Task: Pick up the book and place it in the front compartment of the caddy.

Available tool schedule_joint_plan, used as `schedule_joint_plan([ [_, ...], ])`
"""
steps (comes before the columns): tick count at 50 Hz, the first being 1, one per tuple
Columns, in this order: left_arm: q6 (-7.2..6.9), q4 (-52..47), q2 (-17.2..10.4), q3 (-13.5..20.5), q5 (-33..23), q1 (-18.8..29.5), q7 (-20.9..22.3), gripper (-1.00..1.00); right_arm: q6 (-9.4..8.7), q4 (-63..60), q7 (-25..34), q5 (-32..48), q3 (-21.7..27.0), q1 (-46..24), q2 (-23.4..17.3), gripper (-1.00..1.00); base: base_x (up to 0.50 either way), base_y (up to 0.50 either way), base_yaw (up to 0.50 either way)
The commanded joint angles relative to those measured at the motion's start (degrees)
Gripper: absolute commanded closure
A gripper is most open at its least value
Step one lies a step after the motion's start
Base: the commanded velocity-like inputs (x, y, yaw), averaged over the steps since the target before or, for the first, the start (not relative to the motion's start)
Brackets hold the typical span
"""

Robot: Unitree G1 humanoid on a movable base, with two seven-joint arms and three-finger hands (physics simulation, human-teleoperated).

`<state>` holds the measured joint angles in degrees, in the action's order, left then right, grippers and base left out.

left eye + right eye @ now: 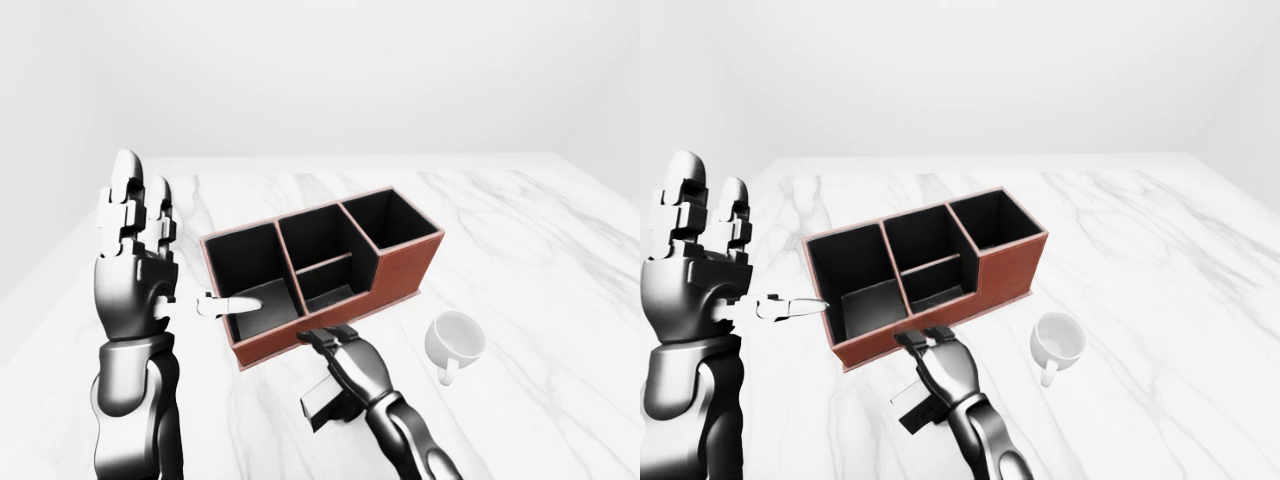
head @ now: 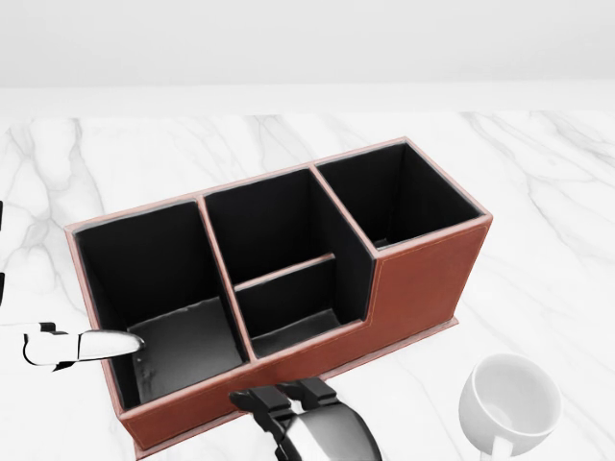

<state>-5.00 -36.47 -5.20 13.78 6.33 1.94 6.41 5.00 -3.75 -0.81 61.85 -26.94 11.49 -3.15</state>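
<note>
Curling my right hand just below the caddy's low near wall in the left-eye view, I reach over the book, a black-and-white slab below my hand with my fingers not yet around it; it lies on the table outside the caddy, beside that wall. My left hand stands upright to the caddy's left, fingers released and straight, thumb pointing at the caddy's left end and holding nothing. A white mug sits on the marble surface right of the caddy, apart from it.
</note>
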Motion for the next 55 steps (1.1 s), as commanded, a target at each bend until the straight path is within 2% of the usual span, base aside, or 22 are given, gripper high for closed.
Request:
schedule_joint_plan([
  [1,0.0,0.11,0.04,-0.17,-0.09,-0.03,-0.03,-1.0,0.0,2.61,-0.33,0.17,0.16,0.55,-0.09,1.0,0.0,0.0,0.0],
  [13,0.0,-0.16,0.1,-0.23,-0.07,-0.19,0.03,-1.0,0.0,2.22,-0.09,0.72,0.07,0.71,-0.17,1.0,0.0,0.0,0.0],
  [25,0.0,-0.24,0.03,0.0,0.11,-0.05,0.06,-1.0,0.0,-1.65,2.69,0.56,0.78,0.11,-0.04,1.0,0.0,0.0,0.0],
  [32,0.0,-0.16,0.06,0.01,0.13,-0.14,0.04,-1.0,-1.57,-8.42,7.42,-0.14,3.32,-1.1,0.17,1.0,0.0,0.0,0.0],
  [43,0.0,-0.07,0.11,-0.13,-0.02,-0.19,0.04,-1.0,-2.52,-13.51,10.7,-0.08,5.1,-1.63,0.5,1.0,0.0,0.0,0.0],
  [55,0.0,-0.17,0.13,-0.07,-0.03,-0.3,0.12,-1.0,-4.37,-19.49,15.85,-0.49,8.37,-3.85,1.23,1.0,0.0,0.0,0.0],
])
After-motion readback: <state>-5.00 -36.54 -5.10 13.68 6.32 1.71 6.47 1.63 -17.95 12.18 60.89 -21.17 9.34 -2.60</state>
